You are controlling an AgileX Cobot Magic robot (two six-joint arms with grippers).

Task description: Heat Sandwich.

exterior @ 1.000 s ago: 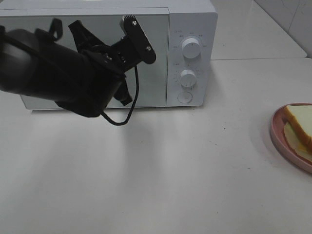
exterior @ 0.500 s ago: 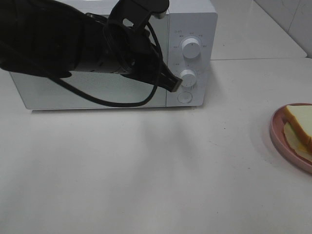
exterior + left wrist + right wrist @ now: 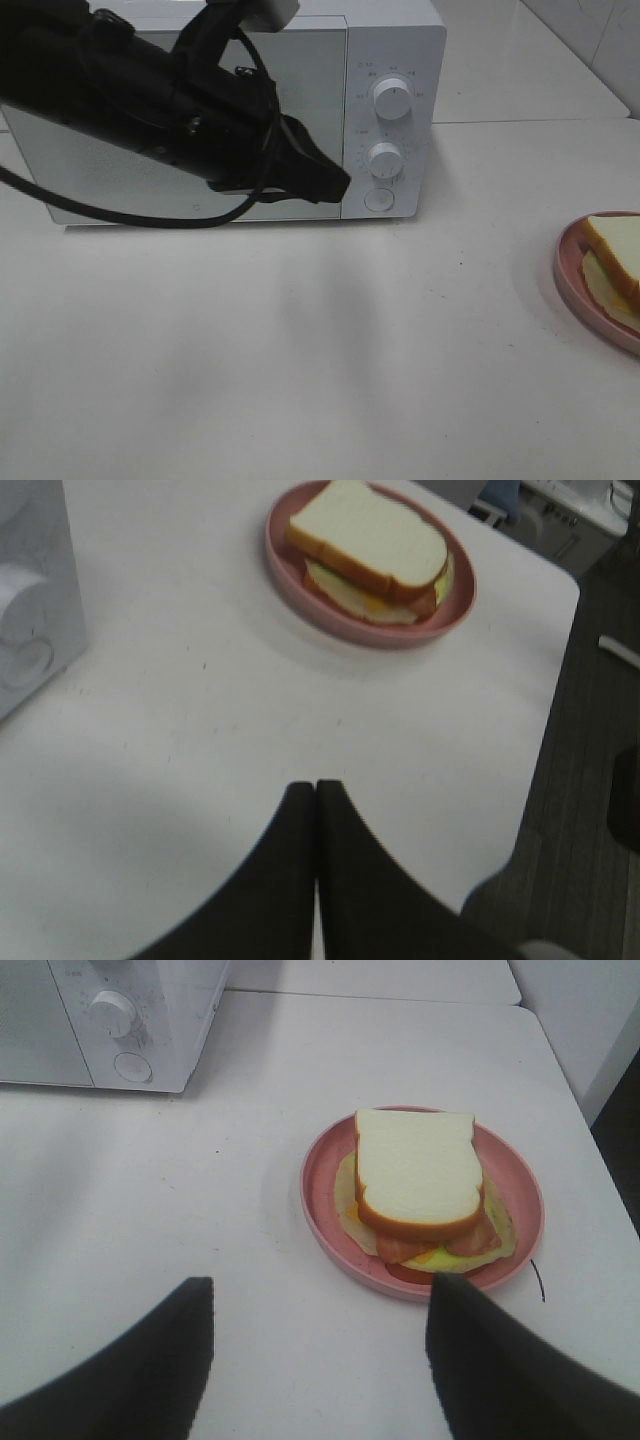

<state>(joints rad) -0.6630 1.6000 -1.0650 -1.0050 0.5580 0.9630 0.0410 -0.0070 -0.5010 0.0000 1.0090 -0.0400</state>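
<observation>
Both hands aloft — left [image 3: 316,810] pinched; right [image 3: 320,1335] wide

A small sandwich [image 3: 418,1175] of pale cream-white sliced bread with a tan crust lies flat on a round pink plate [image 3: 325,1175]. Yellow cheese-like filling and reddish layers stick out from under the top slice. Its squared top slice sits level and uncut. In the high view, the sandwich [image 3: 617,255] lies at the table's far right edge, partly cropped.

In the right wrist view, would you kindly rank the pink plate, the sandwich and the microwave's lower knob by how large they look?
1. Pink plate
2. Sandwich
3. Lower knob, though it sits farther from the camera.
</observation>
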